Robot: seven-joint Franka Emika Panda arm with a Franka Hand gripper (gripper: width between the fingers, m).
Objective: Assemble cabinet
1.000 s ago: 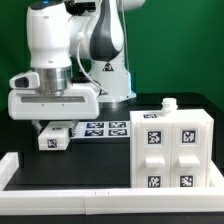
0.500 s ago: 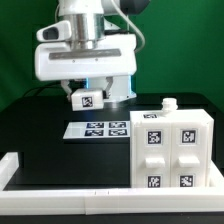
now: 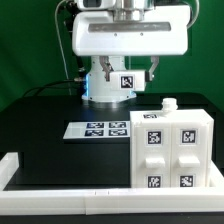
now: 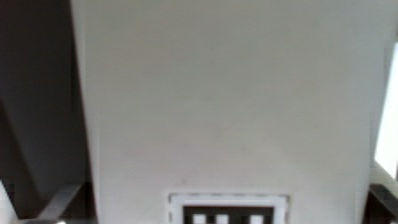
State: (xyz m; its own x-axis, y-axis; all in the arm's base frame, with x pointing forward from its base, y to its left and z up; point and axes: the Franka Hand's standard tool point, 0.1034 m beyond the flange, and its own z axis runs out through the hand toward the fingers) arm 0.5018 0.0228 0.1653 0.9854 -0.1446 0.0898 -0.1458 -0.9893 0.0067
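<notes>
The cabinet [image 3: 170, 150], a white box with several square tags on its front and a small knob on top, stands on the black table at the exterior view's right. My gripper [image 3: 127, 76] hangs high above the table's back, left of and above the cabinet. It is shut on a small white tagged cabinet part [image 3: 127, 84]. In the wrist view this white part [image 4: 222, 100] fills nearly the whole picture, with a tag [image 4: 228, 210] at its near end. The fingertips are seen on either side of it.
The marker board [image 3: 97, 129] lies flat on the table left of the cabinet, below the gripper. A low white rail [image 3: 60, 196] edges the table's front and left side. The robot base [image 3: 105, 92] stands behind.
My gripper has risen and moved toward the exterior view's right, carrying the small tagged part from low at the left to high above the marker board. The cabinet has not moved.
</notes>
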